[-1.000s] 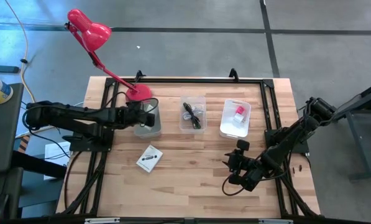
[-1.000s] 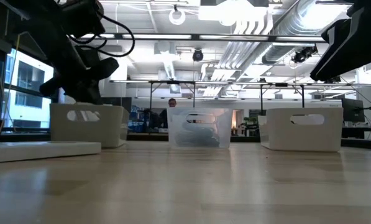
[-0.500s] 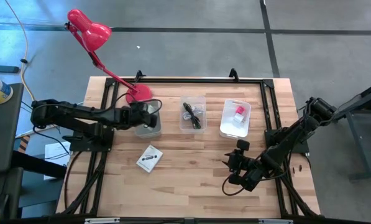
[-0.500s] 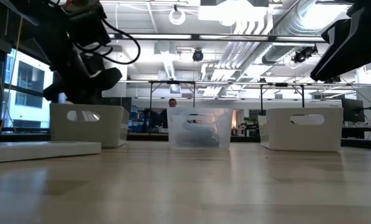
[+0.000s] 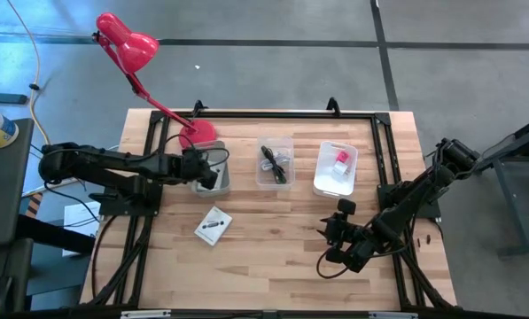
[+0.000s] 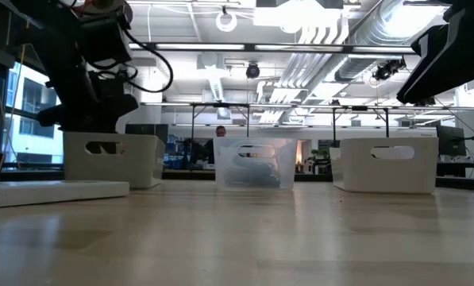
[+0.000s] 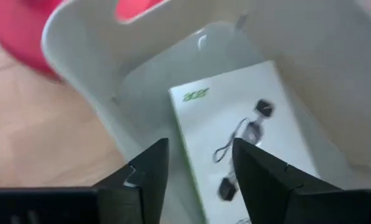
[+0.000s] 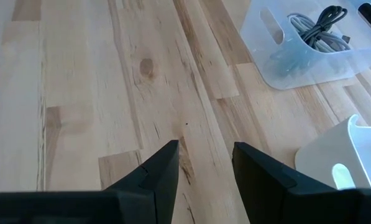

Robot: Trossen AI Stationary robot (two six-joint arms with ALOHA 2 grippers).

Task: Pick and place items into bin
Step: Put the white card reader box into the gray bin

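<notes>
A white card with dark print lies inside the grey bin at the back left, resting on the bin's floor. My left gripper hovers open just above it, one finger beside its edge and the other over its face, touching nothing. A second white card lies flat on the table in front of that bin. A black cable sits in the clear bin, and a pink cube in the white bin. My right gripper waits open over the near right of the table.
The red desk lamp's base stands right behind the grey bin, and its arm slants off the table's far left corner. A black frame borders the table. Bare wood stretches between the bins and the near edge.
My left gripper has dipped a little toward the grey bin and drawn back slightly toward the table's left edge. My right arm has kept still.
</notes>
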